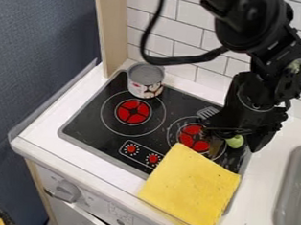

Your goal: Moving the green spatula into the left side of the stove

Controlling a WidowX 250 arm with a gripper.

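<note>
Yellow cloth (pixel 192 186), lower centre. Green spatula (pixel 235 141) at gripper (pixel 232 135), right of centre; shift to stove (pixel 85 126) left side not done. Grip: can't tell.

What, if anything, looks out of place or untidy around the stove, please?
The yellow cloth does: it lies askew over the front right part of the stovetop and onto the counter in front, an odd spot so close to a burner. It also has small dark specks on it.

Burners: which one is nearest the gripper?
The right-hand burner in the view, close beside the gripper, with the yellow cloth at its near edge. The other burner has the can behind it.
</note>
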